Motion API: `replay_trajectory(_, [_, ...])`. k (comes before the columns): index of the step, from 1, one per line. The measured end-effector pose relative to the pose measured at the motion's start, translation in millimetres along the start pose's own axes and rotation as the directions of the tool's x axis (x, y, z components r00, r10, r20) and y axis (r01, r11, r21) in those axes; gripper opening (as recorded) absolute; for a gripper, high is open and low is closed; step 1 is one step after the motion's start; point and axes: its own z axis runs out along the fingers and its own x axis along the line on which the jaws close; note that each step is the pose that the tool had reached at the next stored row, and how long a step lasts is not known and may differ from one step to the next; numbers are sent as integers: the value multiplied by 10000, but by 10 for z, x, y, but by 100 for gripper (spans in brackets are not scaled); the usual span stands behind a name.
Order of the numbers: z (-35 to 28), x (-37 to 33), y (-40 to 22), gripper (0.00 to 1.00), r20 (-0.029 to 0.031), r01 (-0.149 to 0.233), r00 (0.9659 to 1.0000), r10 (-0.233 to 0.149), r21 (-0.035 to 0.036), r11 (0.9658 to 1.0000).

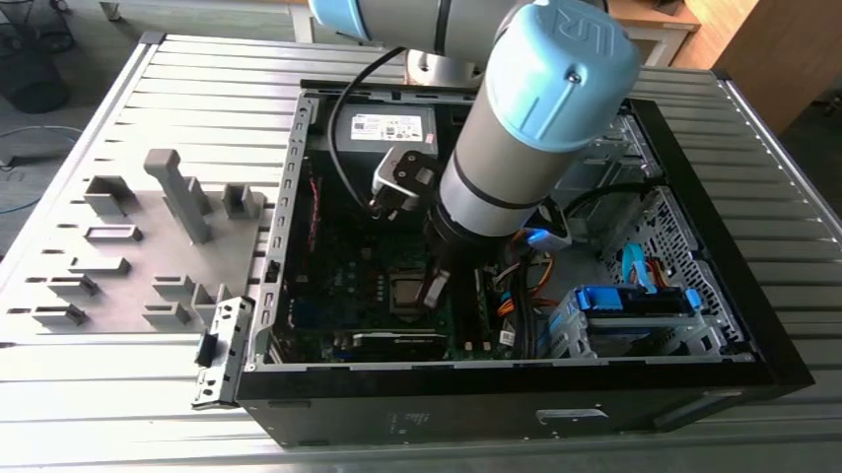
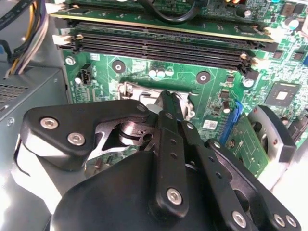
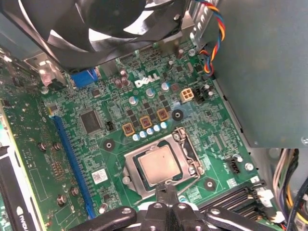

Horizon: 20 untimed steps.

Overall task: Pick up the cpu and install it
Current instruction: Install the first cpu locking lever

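The cpu (image 3: 159, 166), a small square chip with a pale silvery top, lies flat in the metal socket frame (image 3: 186, 144) on the green motherboard (image 3: 96, 120). In the exterior view the cpu (image 1: 410, 293) sits deep in the open computer case (image 1: 717, 207), right under the arm. My gripper (image 3: 166, 188) hangs just over the chip's edge with its black fingertips (image 3: 166, 193) pressed together and nothing between them. In the second wrist view my gripper (image 2: 166, 98) points down at the socket and hides the chip.
A black cooling fan (image 3: 120, 24) and coloured wires (image 3: 214, 29) stand close around the socket. Long memory slots (image 2: 159, 43) run beside it. A graphics card (image 1: 388, 343) lies at the case's near end. Grey holder blocks (image 1: 177, 192) sit on the table at the exterior view's left.
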Motion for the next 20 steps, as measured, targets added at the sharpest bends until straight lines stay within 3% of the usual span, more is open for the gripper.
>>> replay_trajectory(2, [17,3,-3,11,-38,-7,10000,7,3,10000])
replay_trajectory(6, [36,4,-8,11,-167,-24,9999,25,40,10000])
replay_trajectory(20, [49,4,-9,11,-164,-24,9999,24,40,10000])
